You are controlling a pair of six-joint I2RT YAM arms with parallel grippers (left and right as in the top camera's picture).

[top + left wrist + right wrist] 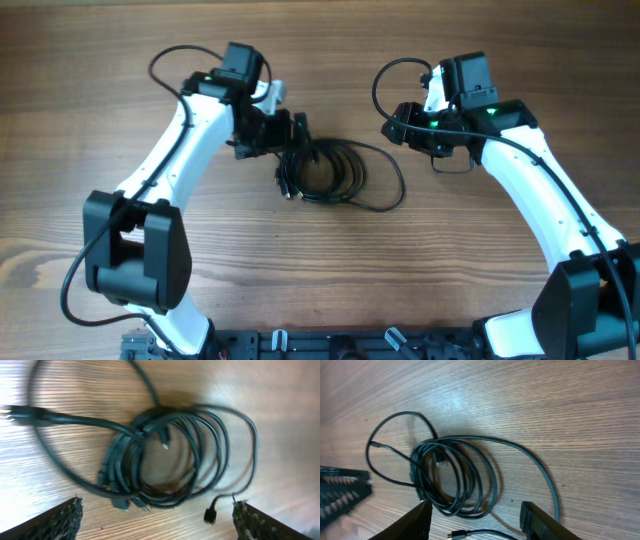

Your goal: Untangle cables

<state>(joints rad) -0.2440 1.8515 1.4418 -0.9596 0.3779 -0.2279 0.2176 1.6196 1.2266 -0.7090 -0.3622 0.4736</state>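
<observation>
On my overhead screen the light is soft and even, the grain of the counter (320,290) is sharp, and shadows are only faint. The left wrist picture is smeared by blur: the cables (136,434) look streaked, and a pale glare washes the wood at the left. The right wrist picture is clearer in the middle, with a soft shadow beside the cables. Its upper left corner is darker, and the jaws at the lower edge are out of focus.
</observation>
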